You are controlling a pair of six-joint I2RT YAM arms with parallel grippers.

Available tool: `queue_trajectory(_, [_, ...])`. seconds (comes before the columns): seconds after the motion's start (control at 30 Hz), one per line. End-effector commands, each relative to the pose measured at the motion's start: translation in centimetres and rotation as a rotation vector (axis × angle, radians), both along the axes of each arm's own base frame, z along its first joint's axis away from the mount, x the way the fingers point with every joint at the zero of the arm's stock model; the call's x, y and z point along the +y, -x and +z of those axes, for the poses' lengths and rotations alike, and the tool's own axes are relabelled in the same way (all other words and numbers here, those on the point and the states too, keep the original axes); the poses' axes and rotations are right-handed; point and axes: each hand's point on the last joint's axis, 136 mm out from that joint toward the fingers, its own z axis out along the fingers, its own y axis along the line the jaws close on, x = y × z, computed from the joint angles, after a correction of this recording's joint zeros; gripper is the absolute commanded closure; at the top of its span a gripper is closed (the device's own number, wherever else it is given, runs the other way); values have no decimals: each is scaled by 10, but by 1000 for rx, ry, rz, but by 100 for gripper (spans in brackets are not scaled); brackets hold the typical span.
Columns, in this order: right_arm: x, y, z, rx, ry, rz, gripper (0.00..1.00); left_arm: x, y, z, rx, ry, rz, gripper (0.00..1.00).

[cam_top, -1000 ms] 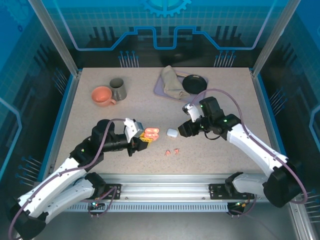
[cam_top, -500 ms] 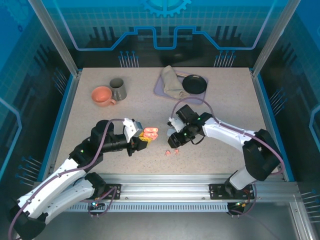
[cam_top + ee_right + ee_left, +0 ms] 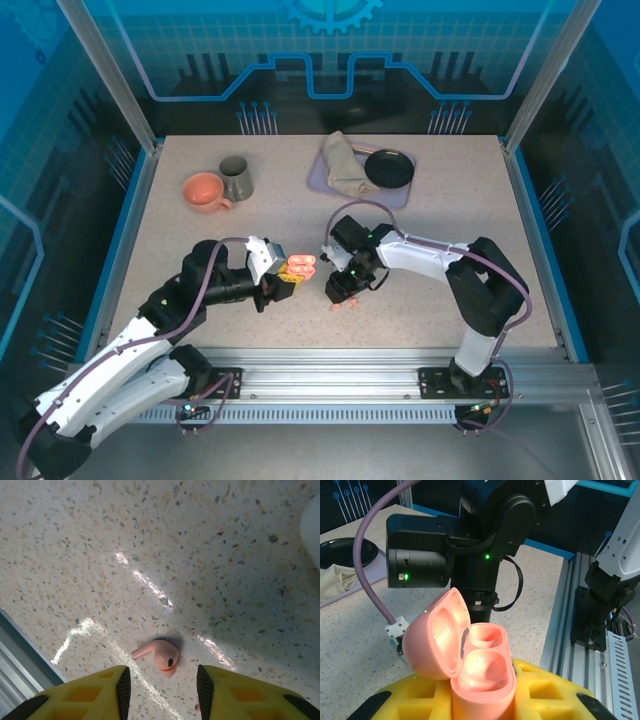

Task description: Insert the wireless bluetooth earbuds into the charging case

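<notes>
**Table** [image 3: 200, 230]: speckled, glossy hard top.

**Left gripper** [image 3: 283, 277]: yellow pads pinched on the salmon-pink charging case [image 3: 479, 667]. It holds the case with the lid open, at about 7 o'clock from the table's middle. Both wells look empty.

**Right gripper** [image 3: 160, 685]: fingers spread, hanging low over the table at 3 o'clock from the case. The gap between the pads lines up with the earbud below.

**Salmon-pink earbud** [image 3: 159, 656]: lies flat on the table toward its 6 o'clock edge. In the wrist view the stem points to 9 o'clock and the bulb to 3.

- Handling: judged featherweight, rigid and smooth-shelled, so likely to skid or squirt out from between the pads.
- Grasp: best taken across the bulb with a low, gentle close, leaving the stem free to seat in a well.
</notes>
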Motion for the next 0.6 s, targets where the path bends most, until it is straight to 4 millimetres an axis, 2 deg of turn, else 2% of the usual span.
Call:
queue_trajectory(0.0, [3, 2, -3, 23, 35, 1, 58, 0, 1, 10, -30, 4, -1, 100])
queue_trajectory(0.57, [2, 12, -15, 58, 112, 35, 62, 1, 2, 11, -38, 1, -3, 100])
